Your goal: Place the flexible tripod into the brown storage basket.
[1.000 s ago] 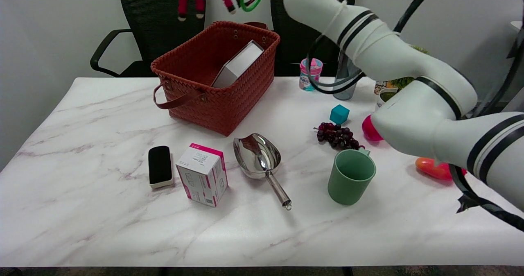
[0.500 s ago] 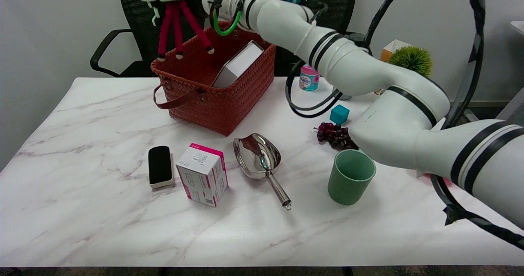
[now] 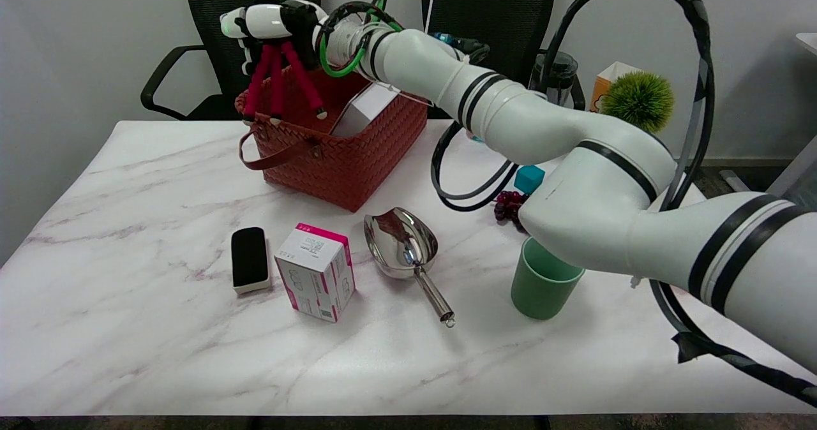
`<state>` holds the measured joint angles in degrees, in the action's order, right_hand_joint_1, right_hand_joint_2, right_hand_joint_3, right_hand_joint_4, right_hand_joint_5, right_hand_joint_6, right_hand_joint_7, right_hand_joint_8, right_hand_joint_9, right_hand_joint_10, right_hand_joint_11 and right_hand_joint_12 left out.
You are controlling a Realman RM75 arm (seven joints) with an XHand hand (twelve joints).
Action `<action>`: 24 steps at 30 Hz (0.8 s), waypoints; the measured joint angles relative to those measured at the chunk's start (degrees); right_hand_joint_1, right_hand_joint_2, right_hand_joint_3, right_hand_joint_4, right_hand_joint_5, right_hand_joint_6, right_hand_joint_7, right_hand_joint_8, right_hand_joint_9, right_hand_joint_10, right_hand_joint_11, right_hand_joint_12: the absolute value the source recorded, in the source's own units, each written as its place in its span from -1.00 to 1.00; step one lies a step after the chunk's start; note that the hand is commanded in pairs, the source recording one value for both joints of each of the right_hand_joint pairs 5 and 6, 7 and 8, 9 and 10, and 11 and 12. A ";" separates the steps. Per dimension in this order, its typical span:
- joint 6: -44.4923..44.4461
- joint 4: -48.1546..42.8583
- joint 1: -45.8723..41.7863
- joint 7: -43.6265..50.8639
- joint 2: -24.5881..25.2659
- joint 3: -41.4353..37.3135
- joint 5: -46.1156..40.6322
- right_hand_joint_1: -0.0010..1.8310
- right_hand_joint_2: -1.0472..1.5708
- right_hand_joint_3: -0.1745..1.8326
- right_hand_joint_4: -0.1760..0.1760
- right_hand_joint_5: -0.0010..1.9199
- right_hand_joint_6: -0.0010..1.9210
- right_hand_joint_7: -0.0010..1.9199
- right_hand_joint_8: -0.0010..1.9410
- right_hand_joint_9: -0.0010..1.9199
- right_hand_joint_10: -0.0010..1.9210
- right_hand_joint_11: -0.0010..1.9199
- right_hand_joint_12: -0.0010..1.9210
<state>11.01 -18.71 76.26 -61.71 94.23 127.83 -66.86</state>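
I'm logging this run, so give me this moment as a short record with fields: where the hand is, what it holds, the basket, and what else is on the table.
right hand: above the basket's far left corner, holding the tripod by its top
tripod: red legs hanging down, feet at about rim height, not yet released
basket: brown woven, on the table's far side, a white box leaning inside
near the front: black eraser, pink-and-white carton, metal scoop, green cup
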 measured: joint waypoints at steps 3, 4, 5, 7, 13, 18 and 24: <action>-1.04 2.09 0.36 0.44 0.67 -0.60 -0.73 0.26 0.95 -0.31 0.00 0.37 0.37 0.70 0.68 0.59 0.59 0.27 0.27; -1.54 2.91 0.56 0.54 0.87 -0.84 -0.97 0.26 0.95 -0.31 0.00 0.37 0.37 0.70 0.68 0.59 0.59 0.27 0.27; -1.97 3.56 0.73 0.61 1.01 -1.04 -1.18 0.25 0.96 -0.31 0.00 0.38 0.38 0.70 0.68 0.60 0.59 0.27 0.27; -2.84 4.68 1.04 0.70 1.23 -1.45 -1.51 0.23 0.98 -0.30 0.00 0.39 0.39 0.71 0.69 0.60 0.60 0.27 0.27; -6.01 7.57 1.75 0.86 1.67 -3.34 -2.36 0.21 1.00 -0.28 0.00 0.42 0.42 0.73 0.71 0.61 0.60 0.28 0.28; -8.19 9.51 1.97 0.92 1.93 -5.09 -2.86 0.20 1.00 -0.26 0.00 0.42 0.42 0.73 0.71 0.56 0.56 0.26 0.26; -9.87 11.08 1.97 0.95 2.35 -6.30 -3.19 0.20 1.00 -0.25 0.00 0.43 0.43 0.72 0.71 0.49 0.49 0.21 0.21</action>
<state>1.14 -7.64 78.22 -60.76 96.59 121.53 -70.05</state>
